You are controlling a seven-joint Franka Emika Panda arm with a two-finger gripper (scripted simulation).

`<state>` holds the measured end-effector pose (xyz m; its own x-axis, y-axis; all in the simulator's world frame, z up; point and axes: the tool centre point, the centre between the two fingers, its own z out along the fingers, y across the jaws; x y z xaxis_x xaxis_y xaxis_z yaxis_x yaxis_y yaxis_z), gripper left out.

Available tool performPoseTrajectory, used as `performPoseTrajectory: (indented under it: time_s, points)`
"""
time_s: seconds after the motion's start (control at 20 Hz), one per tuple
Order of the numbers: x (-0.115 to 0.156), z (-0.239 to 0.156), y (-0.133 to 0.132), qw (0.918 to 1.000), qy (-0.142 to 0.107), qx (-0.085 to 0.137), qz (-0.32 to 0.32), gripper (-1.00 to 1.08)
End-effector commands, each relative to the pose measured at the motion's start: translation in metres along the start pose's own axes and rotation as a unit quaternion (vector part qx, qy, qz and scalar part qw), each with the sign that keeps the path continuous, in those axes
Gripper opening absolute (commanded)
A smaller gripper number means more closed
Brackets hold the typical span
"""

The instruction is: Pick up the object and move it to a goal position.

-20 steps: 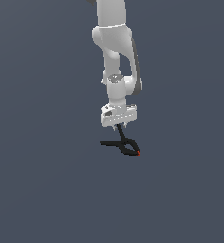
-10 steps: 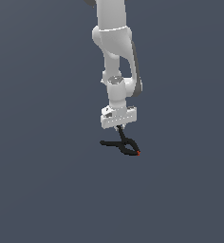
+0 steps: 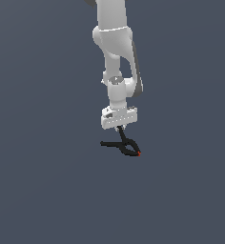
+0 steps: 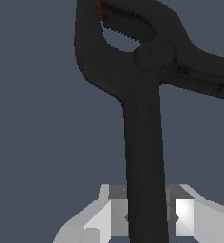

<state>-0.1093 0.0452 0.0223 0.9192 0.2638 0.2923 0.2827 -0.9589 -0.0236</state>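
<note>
White Panda arm is coming down from the top edge of the exterior view, upper link running near vertical, a dark-trimmed elbow section bulging toward the exterior view's right, then a short wrist dropping straight down into the flat white hand block. Gripper is pointing down, hand block sitting roughly level with a slight tilt, lower toward the exterior view's left. Fingers are hardly showing below the block in the exterior view; wrist view is showing both pale finger pads sitting tight against either side of one black handle, so the gripper is pinching the clamp by that handle. The black spring clamp is hanging directly under the gripper: gripped handle rising up into the fingers, second handle sticking out toward the exterior view's left, looped body below and to the exterior view's right, small red-orange tip at the far lower right end. In the wrist view the clamp is filling most of the frame, handle running away from the pads to a round pivot, second handle branching off sideways, curved jaws closing beyond the pivot with a sliver of red at the tip. Background is a plain dark grey-blue surface everywhere; cannot tell whether the clamp is touching it or lifted clear, no shadow or edge visible to judge.
</note>
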Motion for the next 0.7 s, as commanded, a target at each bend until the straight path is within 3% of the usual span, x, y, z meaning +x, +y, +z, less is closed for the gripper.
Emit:
performPoseTrajectory:
  time_s: [0.0,0.35,0.65]
  points:
    - [0.001,-0.001,0.005,1.0,0.0,-0.001,0.001,-1.0]
    - [0.003,-0.004,0.03,1.0,0.001,-0.001,0.001,-1.0]
    - [0.006,-0.009,0.071,1.0,0.001,-0.001,0.001,-1.0]
